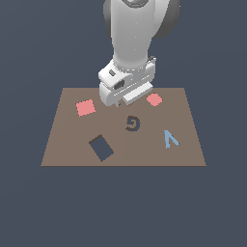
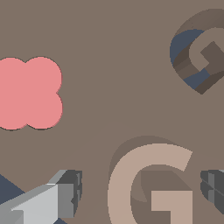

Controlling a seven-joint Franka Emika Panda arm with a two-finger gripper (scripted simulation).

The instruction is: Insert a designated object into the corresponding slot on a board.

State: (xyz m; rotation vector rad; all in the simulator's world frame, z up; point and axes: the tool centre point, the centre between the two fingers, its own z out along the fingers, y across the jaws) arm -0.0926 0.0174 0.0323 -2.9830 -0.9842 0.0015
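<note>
The designated object [image 2: 119, 183] is a tan G-shaped piece lying flat on the brown board [image 2: 109, 65]. It sits between the fingers of my gripper [image 2: 142, 192], which is open, with a gap on each side of the piece. One finger [image 2: 65, 194] and the other finger [image 2: 214, 190] are dark-padded. The slot [image 2: 192, 57] is a dark G-shaped recess a short way off on the board. In the exterior view the gripper [image 1: 118, 102] hangs low over the far middle of the board [image 1: 67, 144], just behind the slot [image 1: 132, 123]. The piece is hidden there.
A pink square and a pink lobed piece flank the gripper. A dark blue rectangular recess [image 1: 101, 147] lies near the front on the exterior view's left, a light blue V [image 1: 170, 139] on its right. A pink lobed piece [image 2: 28, 92] shows in the wrist view.
</note>
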